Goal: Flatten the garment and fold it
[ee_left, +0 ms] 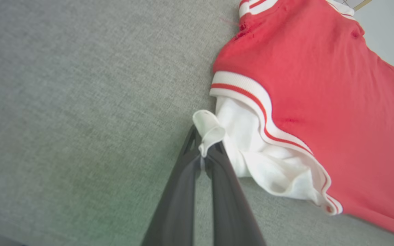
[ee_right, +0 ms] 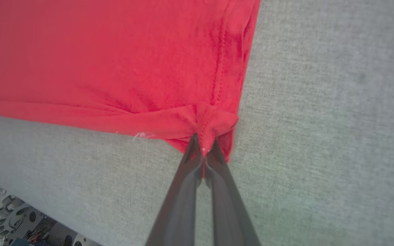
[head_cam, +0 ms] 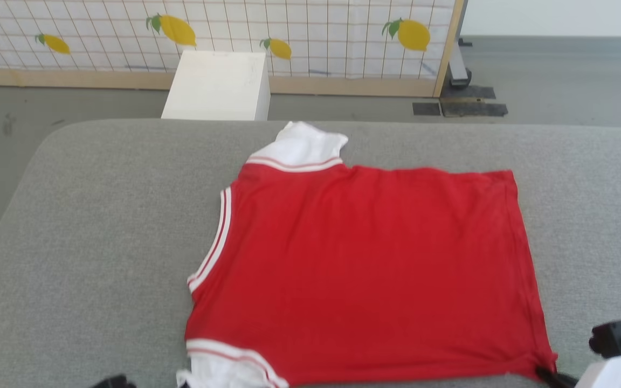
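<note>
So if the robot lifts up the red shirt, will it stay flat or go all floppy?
Probably floppy: the red shirt bunches into folds where its corner is pinched. It would likely sag between the held spots. It seems light too: the thin white sleeve curls over on itself.

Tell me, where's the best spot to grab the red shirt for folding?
By its two near corners, coming low from the near edge. The shirt lies flat, so only its edges offer loose cloth: the white sleeve and the red hem corner. The left end effector and right end effector are shut on exactly those.
</note>
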